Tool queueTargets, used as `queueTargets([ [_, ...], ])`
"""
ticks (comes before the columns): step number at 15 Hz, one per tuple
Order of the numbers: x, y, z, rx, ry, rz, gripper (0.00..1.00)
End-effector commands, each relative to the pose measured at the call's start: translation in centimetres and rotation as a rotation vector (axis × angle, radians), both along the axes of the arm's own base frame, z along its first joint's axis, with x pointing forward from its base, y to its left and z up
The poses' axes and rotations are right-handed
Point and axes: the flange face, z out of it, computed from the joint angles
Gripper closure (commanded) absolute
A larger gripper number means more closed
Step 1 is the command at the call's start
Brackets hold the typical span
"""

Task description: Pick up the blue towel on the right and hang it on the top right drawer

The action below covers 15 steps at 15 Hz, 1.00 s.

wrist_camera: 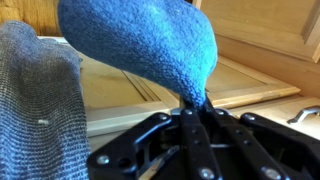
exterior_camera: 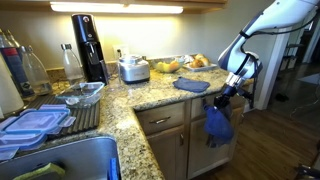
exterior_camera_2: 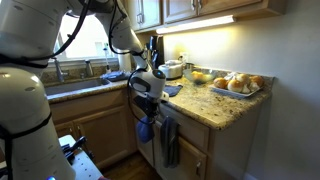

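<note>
My gripper [exterior_camera: 229,93] is shut on the blue towel [exterior_camera: 218,126], pinching one end so the cloth hangs limp in front of the lower cabinets. Both also show in an exterior view: the gripper [exterior_camera_2: 148,103] and the hanging towel [exterior_camera_2: 146,131]. In the wrist view the blue towel [wrist_camera: 150,45] bunches out from between the closed fingers [wrist_camera: 194,108]. The top right drawer [exterior_camera: 201,108] of light wood sits just under the counter edge, right beside the gripper and partly hidden by it.
A darker grey towel [exterior_camera_2: 168,141] hangs from the cabinet front beside the blue one, and shows in the wrist view [wrist_camera: 35,110]. Another blue towel [exterior_camera: 190,85] lies folded on the granite counter [exterior_camera: 150,95]. A handled drawer [exterior_camera: 160,120] is nearby. A fruit bowl stands at the back.
</note>
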Motion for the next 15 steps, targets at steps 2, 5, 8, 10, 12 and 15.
queueTargets([
  [2,-1.0,-0.7,2.0,0.032,-0.003,-0.013,0.96],
  [5,-0.9,-0.9,2.0,0.039,-0.008,-0.019,0.96],
  [8,-0.5,-1.2,1.0,0.049,-0.005,-0.036,0.96],
  [10,-0.5,-1.3,0.6,0.049,-0.006,-0.044,0.96],
  [12,-0.6,-1.1,0.2,0.042,0.005,-0.05,0.65],
  [15,-0.8,-1.0,0.1,0.035,0.004,-0.041,0.46],
])
